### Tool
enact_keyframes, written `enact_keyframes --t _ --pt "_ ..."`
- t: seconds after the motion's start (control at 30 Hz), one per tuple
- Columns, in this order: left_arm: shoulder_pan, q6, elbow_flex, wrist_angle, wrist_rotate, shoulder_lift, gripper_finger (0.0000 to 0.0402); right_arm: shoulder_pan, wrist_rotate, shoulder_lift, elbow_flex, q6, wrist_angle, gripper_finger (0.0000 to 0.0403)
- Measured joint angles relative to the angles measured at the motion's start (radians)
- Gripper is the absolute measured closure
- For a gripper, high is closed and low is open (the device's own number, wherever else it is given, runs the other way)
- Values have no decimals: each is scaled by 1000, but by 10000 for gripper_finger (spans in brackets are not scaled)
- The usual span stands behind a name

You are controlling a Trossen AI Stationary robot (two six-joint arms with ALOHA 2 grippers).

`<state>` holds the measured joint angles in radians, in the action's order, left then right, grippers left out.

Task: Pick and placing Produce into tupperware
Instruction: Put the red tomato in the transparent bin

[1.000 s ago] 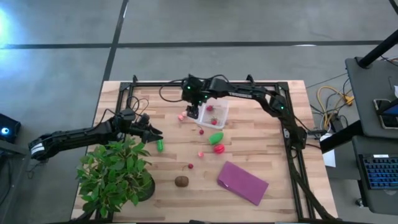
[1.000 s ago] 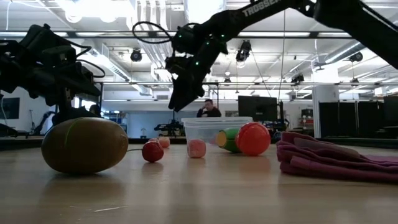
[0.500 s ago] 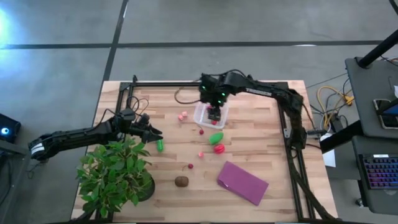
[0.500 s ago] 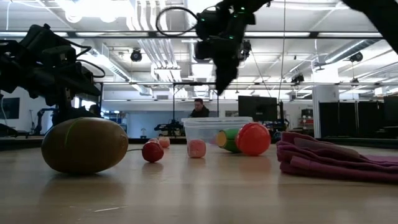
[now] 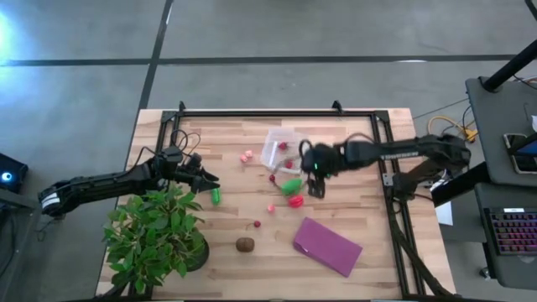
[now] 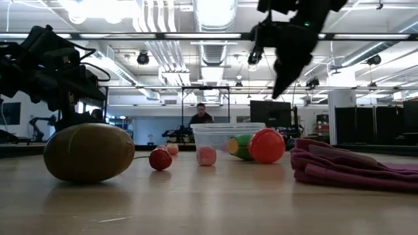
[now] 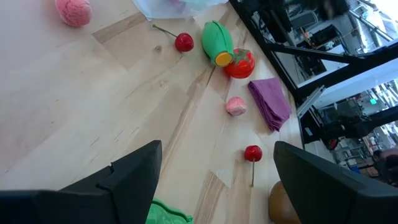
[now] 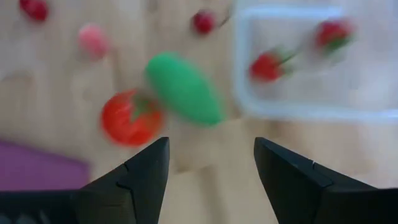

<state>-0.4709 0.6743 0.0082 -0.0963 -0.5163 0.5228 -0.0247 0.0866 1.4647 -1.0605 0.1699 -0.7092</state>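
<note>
The clear tub (image 5: 282, 150) stands near the table's far middle, with two red berries (image 8: 266, 66) inside. My right gripper (image 5: 317, 174) (image 8: 211, 180) hovers open above the table, just right of the green produce (image 5: 291, 185) and the red tomato (image 5: 295, 200), which rest on the wood. My left gripper (image 5: 206, 178) (image 7: 214, 186) waits open at the table's left, over a small green piece (image 5: 216, 196). A pink piece (image 5: 247, 156), two cherries (image 5: 272, 177) (image 5: 257, 224), a small pink one (image 5: 271, 207) and the brown one (image 5: 244, 244) lie loose.
A potted plant (image 5: 155, 235) fills the near left corner beside the left arm. A purple cloth (image 5: 327, 246) lies near the near right. A black frame (image 5: 277, 111) runs along the far and side edges. A person (image 6: 200, 116) sits in the room beyond.
My right gripper has swung from the tub's left side across the tub, and now hangs just to the right and near side of the tub, beside the green produce and the tomato. The left arm has kept still.
</note>
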Motion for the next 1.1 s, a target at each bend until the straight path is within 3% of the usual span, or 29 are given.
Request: enact_keyframes --t 0.2,0.33,0.7,1.1 --pt "0 0 0 0 0 0 107 98 1 14 69 192 69 177" --pt "0 0 0 0 0 0 107 122 2 56 74 196 131 172" --pt "0 0 0 0 0 0 107 163 3 217 37 247 132 103" --pt "0 0 0 0 0 0 107 164 46 257 2 101 179 93"
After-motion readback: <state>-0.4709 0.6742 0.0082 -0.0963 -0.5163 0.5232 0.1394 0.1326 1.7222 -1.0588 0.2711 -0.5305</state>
